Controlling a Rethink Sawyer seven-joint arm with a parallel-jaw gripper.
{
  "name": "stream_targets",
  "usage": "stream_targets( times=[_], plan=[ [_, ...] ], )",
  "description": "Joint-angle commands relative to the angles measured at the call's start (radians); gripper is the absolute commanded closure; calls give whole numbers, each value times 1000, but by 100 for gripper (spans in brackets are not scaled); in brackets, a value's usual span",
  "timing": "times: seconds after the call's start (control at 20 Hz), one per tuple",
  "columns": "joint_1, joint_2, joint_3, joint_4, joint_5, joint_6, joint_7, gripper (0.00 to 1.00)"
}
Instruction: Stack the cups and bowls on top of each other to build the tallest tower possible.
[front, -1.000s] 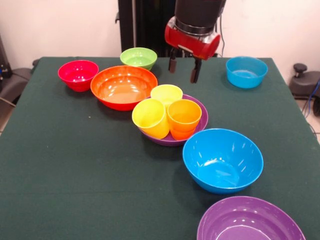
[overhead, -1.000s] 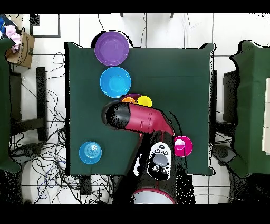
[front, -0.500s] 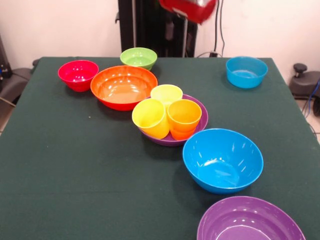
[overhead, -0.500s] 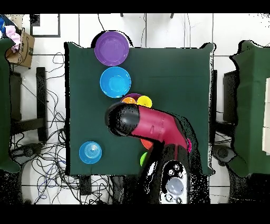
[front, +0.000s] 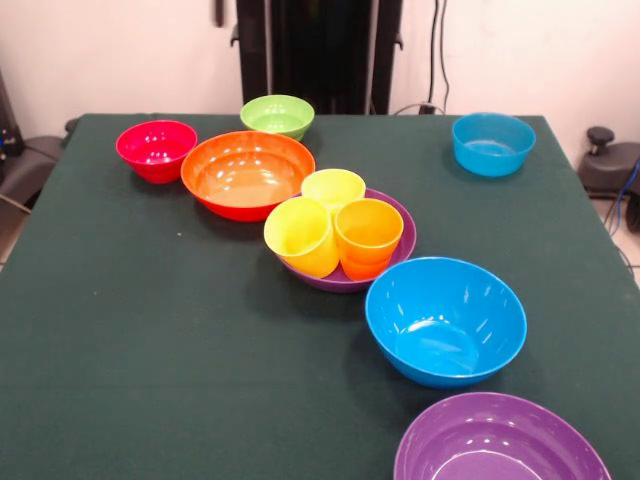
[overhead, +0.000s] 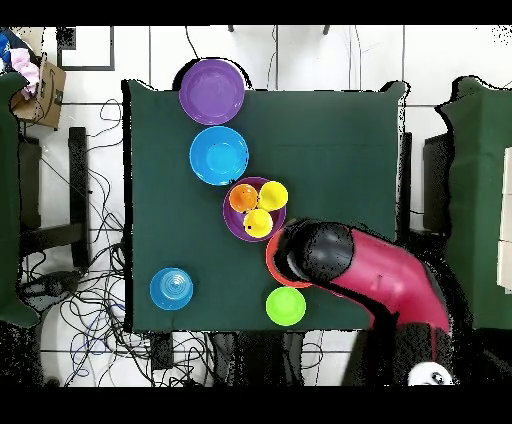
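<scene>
Observing green-clothed table (front: 130, 330) standing on white tiled floor (overhead: 330, 60). Noting black cables (overhead: 90, 290) trailing over the floor beside the table, cardboard box (overhead: 40, 88) sitting off one corner.

The arm (overhead: 375, 280) is a thick glossy red shell ending in a rounded black cap.

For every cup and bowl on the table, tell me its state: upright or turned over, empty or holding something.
Yellow cups: two, upright, inside the purple bowl.
Orange cup: upright, same bowl.
Purple bowl: upright, holds three cups.
Orange bowl: upright, empty.
Red bowl: upright, empty.
Green bowl: upright, empty.
Small blue bowl: upright, empty.
Large blue bowl: upright, empty.
Near purple bowl: upright, empty.
</scene>
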Motion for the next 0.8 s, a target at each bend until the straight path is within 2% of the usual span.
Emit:
stream_targets(
  times=[0.05, 0.1, 0.35, 0.5, 0.6, 0.8],
  plan=[
    [-150, 95, 176, 93, -213, -159, -351, 0],
    [-190, 114, 205, 99, -240, -198, -375, 0],
    [-327, 176, 334, 102, -386, -269, -463, 0],
    [-406, 226, 419, 120, -445, -313, -501, 0],
    [-428, 251, 449, 130, -477, -340, -475, 0],
    [-420, 293, 446, 140, -511, -390, -359, 0]
  ],
)
